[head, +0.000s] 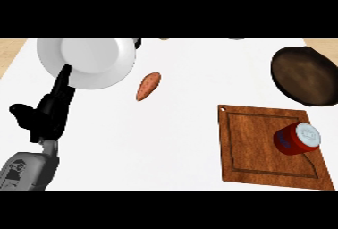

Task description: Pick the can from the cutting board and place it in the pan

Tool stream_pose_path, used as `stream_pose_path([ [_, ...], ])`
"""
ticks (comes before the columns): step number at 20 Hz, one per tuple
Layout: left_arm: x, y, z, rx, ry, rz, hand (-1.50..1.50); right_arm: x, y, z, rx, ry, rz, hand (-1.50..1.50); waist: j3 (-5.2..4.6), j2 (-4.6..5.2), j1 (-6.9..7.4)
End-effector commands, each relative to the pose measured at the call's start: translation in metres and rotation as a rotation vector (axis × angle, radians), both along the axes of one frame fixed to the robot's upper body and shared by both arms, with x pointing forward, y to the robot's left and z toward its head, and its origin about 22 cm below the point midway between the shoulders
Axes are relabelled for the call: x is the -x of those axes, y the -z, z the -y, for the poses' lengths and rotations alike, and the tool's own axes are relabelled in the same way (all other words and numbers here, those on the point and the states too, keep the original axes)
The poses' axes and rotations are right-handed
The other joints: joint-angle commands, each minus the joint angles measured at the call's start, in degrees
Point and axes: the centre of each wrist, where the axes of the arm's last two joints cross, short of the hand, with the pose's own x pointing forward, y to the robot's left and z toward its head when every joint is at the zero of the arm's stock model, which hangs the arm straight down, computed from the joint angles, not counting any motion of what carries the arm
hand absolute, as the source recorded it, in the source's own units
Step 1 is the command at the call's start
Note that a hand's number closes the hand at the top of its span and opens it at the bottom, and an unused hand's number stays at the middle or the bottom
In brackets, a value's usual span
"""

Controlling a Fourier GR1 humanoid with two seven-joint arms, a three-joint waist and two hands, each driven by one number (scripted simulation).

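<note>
A red can (296, 138) with a silver top and a blue label stands upright on the wooden cutting board (254, 147), near the board's right edge. The dark round pan (304, 76) lies on the counter beyond the board, at the upper right, and holds nothing. My left hand (48, 112) rests at the left side with straight fingers pointing up; its fingertips overlap the lower rim of a white plate. It is far from the can. My right hand does not show.
A white plate (89, 60) lies at the upper left. An orange sweet potato (148, 86) lies on the white counter between the plate and the board. Bare counter spreads across the middle and the lower left.
</note>
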Motion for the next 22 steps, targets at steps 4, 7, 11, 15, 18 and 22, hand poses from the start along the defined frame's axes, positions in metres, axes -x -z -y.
stream_pose_path([
  [4,-0.003,-0.001,0.006,0.008,-0.003,-0.008,0.0,0.003,0.021,-0.028,-0.027,-0.115,-0.081,-1.5,0.03,-0.07,-0.47],
  [7,-0.001,0.001,-0.003,0.014,-0.005,-0.024,0.0,0.003,0.019,-0.042,0.048,-0.089,-0.107,-1.5,0.03,-0.01,-0.22],
  [11,0.01,0.007,-0.001,0.003,0.008,-0.004,0.0,0.005,0.038,-0.06,0.077,-0.035,-0.145,-1.5,0.02,-0.03,-0.07],
  [15,0.008,-0.004,-0.001,0.014,-0.011,-0.025,0.0,0.001,0.03,-0.046,0.072,0.044,-0.133,-1.5,0.04,0.03,0.35],
  [18,-0.001,0.0,-0.005,0.013,0.007,-0.023,0.0,0.004,0.061,-0.052,0.125,0.079,-0.153,-1.5,0.05,0.09,0.18],
  [22,0.01,-0.004,0.0,-0.004,0.009,-0.009,0.0,0.001,0.074,-0.062,0.178,0.082,-0.193,-1.5,0.05,0.02,0.26],
])
